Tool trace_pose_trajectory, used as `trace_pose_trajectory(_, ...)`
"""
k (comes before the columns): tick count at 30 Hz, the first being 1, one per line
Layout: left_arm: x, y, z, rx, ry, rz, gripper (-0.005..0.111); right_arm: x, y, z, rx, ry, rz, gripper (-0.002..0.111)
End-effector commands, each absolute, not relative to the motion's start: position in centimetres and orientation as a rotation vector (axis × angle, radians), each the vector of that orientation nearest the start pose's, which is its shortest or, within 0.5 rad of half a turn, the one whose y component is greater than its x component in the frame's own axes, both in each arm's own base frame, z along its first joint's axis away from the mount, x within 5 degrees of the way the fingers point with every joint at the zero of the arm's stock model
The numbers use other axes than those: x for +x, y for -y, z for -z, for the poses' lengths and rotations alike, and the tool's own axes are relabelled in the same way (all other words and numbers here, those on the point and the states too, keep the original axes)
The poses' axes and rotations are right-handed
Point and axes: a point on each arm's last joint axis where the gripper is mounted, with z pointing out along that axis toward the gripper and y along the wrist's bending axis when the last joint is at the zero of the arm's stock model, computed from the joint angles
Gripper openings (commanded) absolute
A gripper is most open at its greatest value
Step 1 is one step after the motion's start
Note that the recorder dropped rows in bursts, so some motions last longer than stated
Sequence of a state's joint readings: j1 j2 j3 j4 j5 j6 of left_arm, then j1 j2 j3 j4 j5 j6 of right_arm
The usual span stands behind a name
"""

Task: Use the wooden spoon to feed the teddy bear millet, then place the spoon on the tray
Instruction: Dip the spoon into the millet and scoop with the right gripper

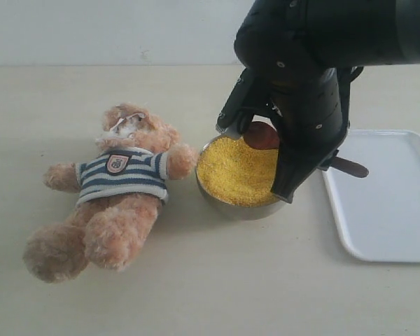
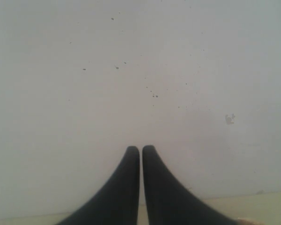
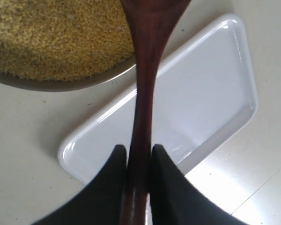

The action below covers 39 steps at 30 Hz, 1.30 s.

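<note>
**Right wrist view: spoon pinched by a thin handle, spills likely**

The spoon [image 3: 143, 93] is clamped between the fingers of my right gripper [image 3: 139, 149], low on its slim handle. Its round end reaches out over the millet [image 3: 56, 33] at the far side of the bowl [image 3: 61, 86]. I cannot tell whether it carries any grain.

That narrow grip is my worry. A load, or a scrape against the steel rim, could twist the handle in my fingers and tip the scoop.

The bear [image 1: 119, 189] lies on its back left of the bowl, face up, with one paw against or just beside the rim. A swing across could scatter grain on the table [image 1: 231, 308], or catch that paw and shove the bowl. My bulky wrist also hangs right over the bowl.

The tray [image 1: 385, 203] lies just right of it. My left gripper [image 2: 141, 149] is pressed together on nothing, facing a blank wall.
</note>
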<state>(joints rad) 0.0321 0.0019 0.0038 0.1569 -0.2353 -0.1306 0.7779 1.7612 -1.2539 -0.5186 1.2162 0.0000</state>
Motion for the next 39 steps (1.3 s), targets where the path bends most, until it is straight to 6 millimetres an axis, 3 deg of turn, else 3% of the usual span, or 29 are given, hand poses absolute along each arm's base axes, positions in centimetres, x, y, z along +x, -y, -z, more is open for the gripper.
trace_pose_trajectory(1,5.2,0.2,-23.4,0.024,-1.251,-0.012,0.004,26.3,-20.1,-22.8,-1.392,-2.608,0.689,-0.001)
trace_pose_trajectory(13,5.2,0.2,-23.4,0.024,-1.249,-0.012,0.004,26.1,-20.2,-22.7,-1.39,-2.625,0.663,-0.001)
trace_pose_trajectory(21,5.2,0.2,-23.4,0.024,-1.249,-0.012,0.004,25.7,-19.2,-22.0,-1.408,-2.616,0.749,-0.001)
trace_pose_trajectory(29,5.2,0.2,-23.4,0.024,-1.251,-0.012,0.004,24.5,-17.9,-24.4,-1.343,-2.577,0.721,-0.001)
trace_pose_trajectory(39,5.2,0.2,-23.4,0.024,-1.251,-0.012,0.004,24.9,-19.4,-21.3,-1.472,-2.561,0.833,-0.001)
